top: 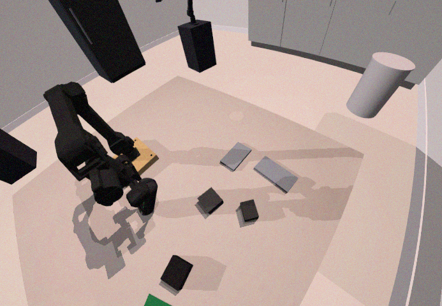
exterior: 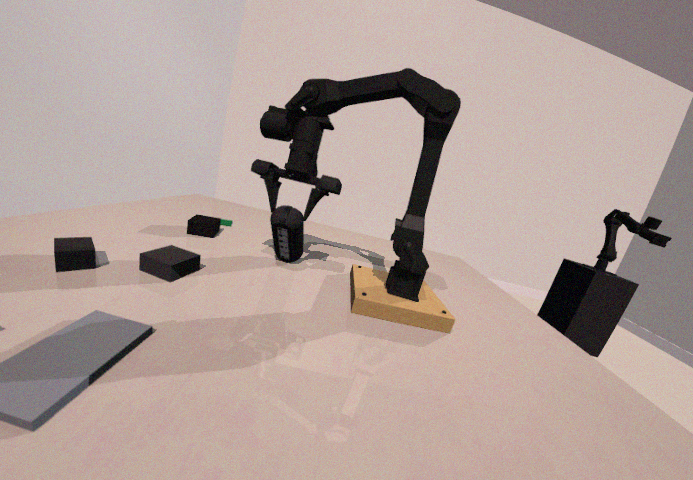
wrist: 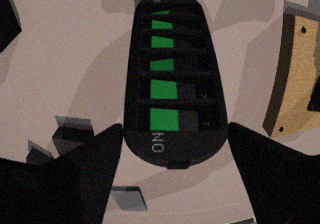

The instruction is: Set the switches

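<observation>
The dark grey controller unit [top: 150,196] [exterior: 288,232] [wrist: 175,146] is held above the bench, tilted steeply on end. My gripper [exterior: 289,215] [wrist: 176,130] is shut on its two sides near one rounded end. The wrist view shows the switch side, with ON printed at the near end and green ends on the rockers; the far rockers are foreshortened, so their settings are hard to tell. In the exterior view the underside shows a pale label [exterior: 283,243] with a row of small squares, too small and blurred to read surely.
Dark blocks [top: 210,200] [top: 249,211] [top: 176,272] [exterior: 169,262] [exterior: 74,254] lie on the bench. Two flat grey plates [top: 235,156] [top: 275,174] [exterior: 58,362] lie farther off. A green piece [top: 156,301] [exterior: 226,222] is near one block. The arm's wooden base [top: 147,155] [exterior: 375,310] is beside the unit.
</observation>
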Tool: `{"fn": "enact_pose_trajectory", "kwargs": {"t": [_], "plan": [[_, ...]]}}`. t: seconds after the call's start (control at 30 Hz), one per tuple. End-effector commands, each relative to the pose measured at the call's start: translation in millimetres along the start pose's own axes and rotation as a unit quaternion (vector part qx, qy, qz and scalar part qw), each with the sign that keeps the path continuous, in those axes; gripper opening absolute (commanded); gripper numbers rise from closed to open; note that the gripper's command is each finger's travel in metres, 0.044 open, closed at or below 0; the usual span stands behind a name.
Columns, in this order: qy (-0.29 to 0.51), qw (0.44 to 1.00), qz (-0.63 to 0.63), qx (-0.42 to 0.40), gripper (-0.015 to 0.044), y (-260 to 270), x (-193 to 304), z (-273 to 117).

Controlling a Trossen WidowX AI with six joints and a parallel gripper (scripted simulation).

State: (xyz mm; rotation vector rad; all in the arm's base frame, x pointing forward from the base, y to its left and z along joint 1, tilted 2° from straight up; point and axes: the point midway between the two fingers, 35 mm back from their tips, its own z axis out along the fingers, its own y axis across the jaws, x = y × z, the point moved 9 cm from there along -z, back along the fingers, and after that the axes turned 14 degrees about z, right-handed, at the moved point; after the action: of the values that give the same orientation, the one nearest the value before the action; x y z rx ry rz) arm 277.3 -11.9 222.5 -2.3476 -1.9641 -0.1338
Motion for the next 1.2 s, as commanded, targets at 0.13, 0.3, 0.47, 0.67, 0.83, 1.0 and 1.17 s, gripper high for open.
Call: {"fn": "enact_pose_trajectory", "kwargs": {"t": [0.13, 0.3, 0.47, 0.67, 0.83, 1.0, 1.17], "plan": [[0.005, 1.0, -0.001, 0.0, 0.0335, 3.4, -8.3, -3.1], [0.01, 1.0, -0.001, 0.002, 0.0335, 4.5, -13.1, -4.8], [0.014, 1.0, -0.001, 0.003, 0.0335, 5.7, -17.9, -6.5], [0.02, 1.0, -0.001, 0.004, 0.0335, 7.1, -23.6, -8.3], [0.025, 1.0, -0.001, 0.006, 0.0335, 8.3, -28.5, -9.7], [0.03, 1.0, -0.001, 0.007, 0.0335, 9.6, -33.4, -11.1], [0.035, 0.999, -0.001, 0.008, 0.0335, 10.8, -38.3, -12.4]]}}
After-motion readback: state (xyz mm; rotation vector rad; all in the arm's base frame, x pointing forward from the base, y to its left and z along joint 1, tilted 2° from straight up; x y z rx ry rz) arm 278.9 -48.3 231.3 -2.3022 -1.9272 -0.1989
